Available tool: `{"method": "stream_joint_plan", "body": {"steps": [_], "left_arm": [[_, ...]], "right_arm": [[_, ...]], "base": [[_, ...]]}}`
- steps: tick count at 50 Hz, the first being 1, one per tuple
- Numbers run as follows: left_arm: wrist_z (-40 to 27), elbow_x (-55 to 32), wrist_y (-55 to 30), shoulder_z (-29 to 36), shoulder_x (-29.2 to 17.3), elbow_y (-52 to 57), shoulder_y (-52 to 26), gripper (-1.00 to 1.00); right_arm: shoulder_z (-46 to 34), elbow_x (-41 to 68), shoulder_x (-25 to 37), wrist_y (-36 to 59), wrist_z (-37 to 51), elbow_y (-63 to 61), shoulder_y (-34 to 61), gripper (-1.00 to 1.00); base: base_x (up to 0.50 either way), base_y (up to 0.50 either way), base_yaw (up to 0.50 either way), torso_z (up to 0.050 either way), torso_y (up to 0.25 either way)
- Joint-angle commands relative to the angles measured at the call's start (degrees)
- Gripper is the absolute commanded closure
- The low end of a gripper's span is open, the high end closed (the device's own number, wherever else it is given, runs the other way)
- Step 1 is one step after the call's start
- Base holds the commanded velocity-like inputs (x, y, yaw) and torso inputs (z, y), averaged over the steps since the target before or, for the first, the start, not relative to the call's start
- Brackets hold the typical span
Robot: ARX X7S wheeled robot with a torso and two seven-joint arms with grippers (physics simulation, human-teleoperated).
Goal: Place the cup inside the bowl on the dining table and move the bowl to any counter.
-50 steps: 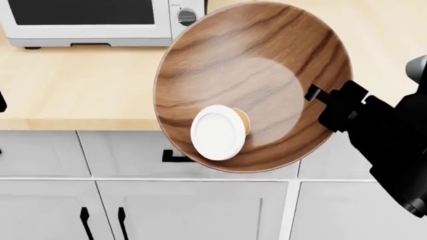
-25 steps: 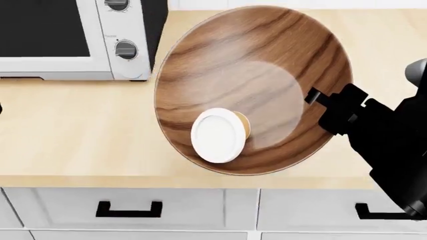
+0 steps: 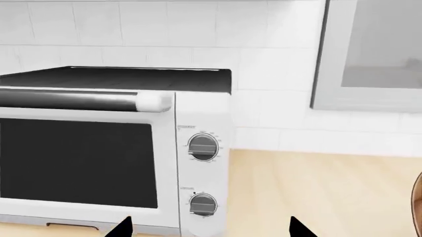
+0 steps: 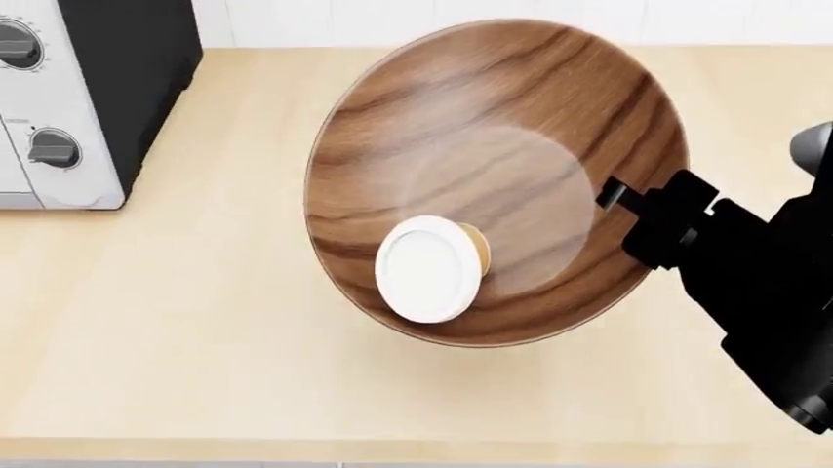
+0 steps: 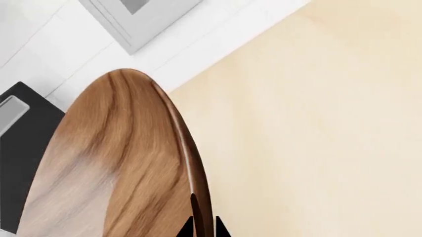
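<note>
Bowl (image 4: 495, 146) tilted, cup (image 4: 430, 268) low inside; right tool (image 4: 610, 195) pinches its rim. I level it before lowering onto the counter.

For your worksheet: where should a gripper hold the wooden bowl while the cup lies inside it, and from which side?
Pinch the thin rim of the bowl, coming from its right, as the right gripper does there; the cup lies low on the opposite side, clear of that edge.
</note>
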Motion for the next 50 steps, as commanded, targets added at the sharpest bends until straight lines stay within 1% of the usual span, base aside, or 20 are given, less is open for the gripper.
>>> {"method": "stream_joint_plan", "body": {"steps": [1,3,4,6,15,22,32,39,44,50], "left_arm": [[-0.3,-1.72,0.82,-2.05,-0.65,0.45,1.46,-1.0],[-0.95,-1.28,0.87,-1.21,0.18,0.79,1.48,-1.0],[-0.87,-2.34,0.56,-2.26,-0.74,1.03,1.8,-1.0],[-1.52,-2.57,0.52,-2.41,-0.62,1.47,2.07,-1.0],[-2.37,-2.94,0.62,-2.53,-0.49,2.16,3.21,-1.0],[-2.9,-3.82,0.27,-2.47,-0.52,2.25,2.36,-1.0],[-2.79,-4.04,0.5,-2.26,-0.53,2.43,2.42,-1.0],[-2.41,-4.47,0.86,-3.15,-1.34,2.92,3.83,-1.0],[-2.76,-3.31,1.3,-1.84,-0.13,2.54,3.32,-1.0],[-2.58,-3.2,1.52,-1.72,-0.22,2.5,3.66,-1.0]], "right_arm": [[1.4,-1.54,-0.34,0.19,-0.61,0.34,0.17,1.0],[1.45,-1.45,-0.31,0.25,-0.49,0.48,0.19,1.0],[1.46,-1.42,-0.26,0.27,-0.39,0.42,0.16,1.0],[1.46,-1.33,-0.33,0.09,-0.37,0.39,-0.17,1.0],[1.22,-0.75,-1.72,0.17,-0.3,2.14,-1.21,1.0],[0.96,-0.32,-4.66,1.08,-1.06,5.26,-1.43,1.0],[0.78,2.58,-10.83,3.33,-4.04,13.66,-3.25,1.0],[0.16,3.23,-13.05,4.52,-5.59,16.97,-4.9,1.0],[-0.33,3.85,-14.46,5.14,-6.25,19.71,-6.44,1.0],[-1.12,4.35,-16.57,6.16,-7.58,23.22,-8.53,1.0]], "base": [[0.28,-0.48,0.0,0.0,0.0],[0.29,-0.48,0.0,0.0,0.0],[0.25,-0.49,0.0,0.0,0.01],[0.2,-0.45,0.0,0.0,0.0],[0.08,-0.04,0.0,0.0,0.001],[0.0,0.0,0.0,0.0,0.0],[0.0,0.0,0.0,0.0,0.001],[0.0,0.0,0.0,0.0,0.0],[0.0,0.0,0.0,0.0,0.0],[0.0,0.0,0.0,0.0,0.002]]}}
